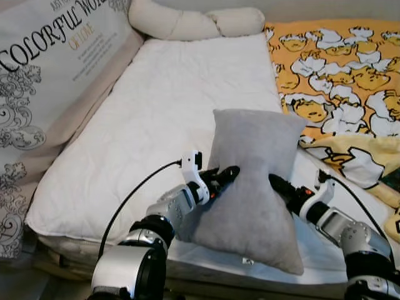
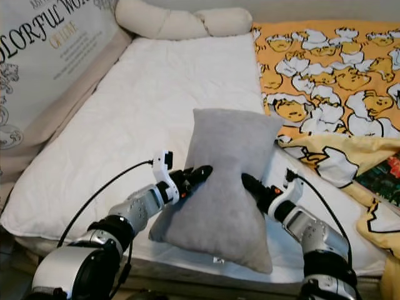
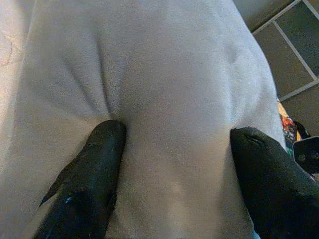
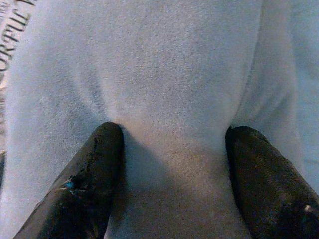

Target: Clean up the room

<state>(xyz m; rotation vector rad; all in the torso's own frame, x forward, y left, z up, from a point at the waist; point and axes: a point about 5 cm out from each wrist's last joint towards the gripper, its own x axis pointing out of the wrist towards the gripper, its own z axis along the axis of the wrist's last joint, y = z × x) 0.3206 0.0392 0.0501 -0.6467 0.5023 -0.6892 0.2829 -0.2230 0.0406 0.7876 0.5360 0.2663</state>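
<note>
I am pressing my left hand [image 1: 226,175] into the left side of a grey pillow [image 1: 253,187] and my right hand [image 1: 279,185] into its right side, so the pillow is pinched at its waist between my two arms. In the wrist views the fingers [image 3: 89,174] of my left hand are spread wide with the grey fabric bulging between them, and the fingers [image 4: 87,184] of my right hand are spread the same way, each tip dimpling the cloth; I am squeezing between the hands rather than closing either one on it. The pillow is standing tilted over the near edge of the white mattress [image 1: 150,119]. To its right, a yellow cartoon-print blanket [image 1: 337,69] is lying rumpled. Further back, a cream bolster [image 1: 194,22] is resting along the head of the bed, and a printed cushion [image 1: 50,56] is leaning at the left.
</note>
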